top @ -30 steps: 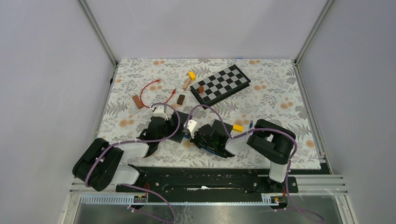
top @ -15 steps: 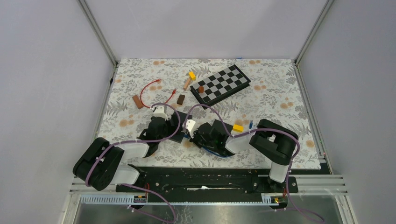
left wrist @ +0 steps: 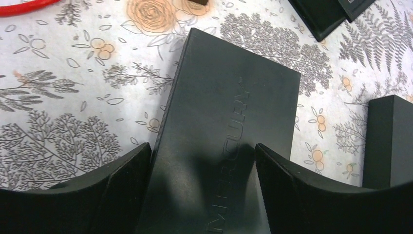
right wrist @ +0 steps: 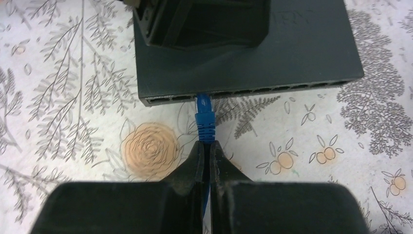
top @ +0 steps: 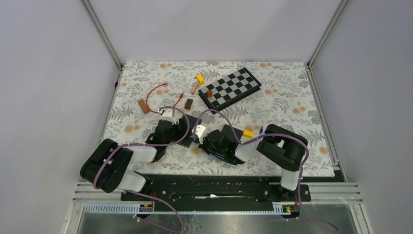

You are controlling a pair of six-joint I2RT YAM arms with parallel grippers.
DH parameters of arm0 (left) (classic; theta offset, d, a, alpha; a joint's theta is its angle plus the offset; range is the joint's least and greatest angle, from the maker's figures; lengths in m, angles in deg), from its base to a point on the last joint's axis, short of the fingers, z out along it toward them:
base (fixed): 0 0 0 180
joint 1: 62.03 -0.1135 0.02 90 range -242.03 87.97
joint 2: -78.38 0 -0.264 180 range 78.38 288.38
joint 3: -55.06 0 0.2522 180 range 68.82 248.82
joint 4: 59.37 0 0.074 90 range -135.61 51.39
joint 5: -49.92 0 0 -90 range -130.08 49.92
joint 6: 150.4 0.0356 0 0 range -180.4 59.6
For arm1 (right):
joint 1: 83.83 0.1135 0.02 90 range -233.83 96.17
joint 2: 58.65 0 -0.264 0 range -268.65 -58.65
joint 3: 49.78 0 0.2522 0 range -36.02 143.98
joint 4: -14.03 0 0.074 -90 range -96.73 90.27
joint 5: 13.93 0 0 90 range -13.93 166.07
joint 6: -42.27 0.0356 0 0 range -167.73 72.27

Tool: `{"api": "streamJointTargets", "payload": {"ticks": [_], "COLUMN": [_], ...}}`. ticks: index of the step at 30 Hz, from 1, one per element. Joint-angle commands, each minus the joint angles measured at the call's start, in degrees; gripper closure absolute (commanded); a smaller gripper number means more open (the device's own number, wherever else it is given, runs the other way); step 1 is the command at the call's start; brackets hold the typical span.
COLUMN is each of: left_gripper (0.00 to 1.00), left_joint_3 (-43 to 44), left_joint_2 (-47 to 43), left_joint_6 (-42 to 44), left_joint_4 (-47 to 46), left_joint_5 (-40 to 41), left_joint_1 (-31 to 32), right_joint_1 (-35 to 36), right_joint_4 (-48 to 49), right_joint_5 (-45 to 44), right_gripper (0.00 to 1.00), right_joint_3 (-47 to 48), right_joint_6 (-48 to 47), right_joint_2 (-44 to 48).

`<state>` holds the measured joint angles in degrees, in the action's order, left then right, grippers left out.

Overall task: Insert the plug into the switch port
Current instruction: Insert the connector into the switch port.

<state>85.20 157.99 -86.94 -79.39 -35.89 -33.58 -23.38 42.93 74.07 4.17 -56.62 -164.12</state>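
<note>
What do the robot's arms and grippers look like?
The left arm and right arm have bulky black joints joined by white links; a purple cable loops along each. The left gripper and right gripper have matte black fingers, broad at the base, tapering to the tips.

Overhead; wrists close, switch (right wrist: 302, 53) probably shared

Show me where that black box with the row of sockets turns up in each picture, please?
Top external: the black switch box lies low in the centre, between the two arms.
Left wrist: it fills the middle, running off the bottom edge.
Right wrist: it spans the top, sockets facing the camera, with the blue plug at one.
Shared landmark: the flowered cloth under it in all three.
</note>
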Motion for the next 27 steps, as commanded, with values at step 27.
{"api": "streamJointTargets", "payload": {"ticks": [27], "left_gripper": [0.33], "left_joint_3": [0.14], "left_joint_2": [4.30], "left_joint_6": [-9.02], "left_joint_4": [4.69], "left_joint_5": [-25.90], "left_joint_1": [4.50], "right_joint_1": [2.57], "right_joint_4": [22.23], "right_joint_5": [2.30], "right_gripper": [1.00], "right_joint_3": [6.40], "right_joint_6": [-1.97], "right_joint_2": [0.11]}}
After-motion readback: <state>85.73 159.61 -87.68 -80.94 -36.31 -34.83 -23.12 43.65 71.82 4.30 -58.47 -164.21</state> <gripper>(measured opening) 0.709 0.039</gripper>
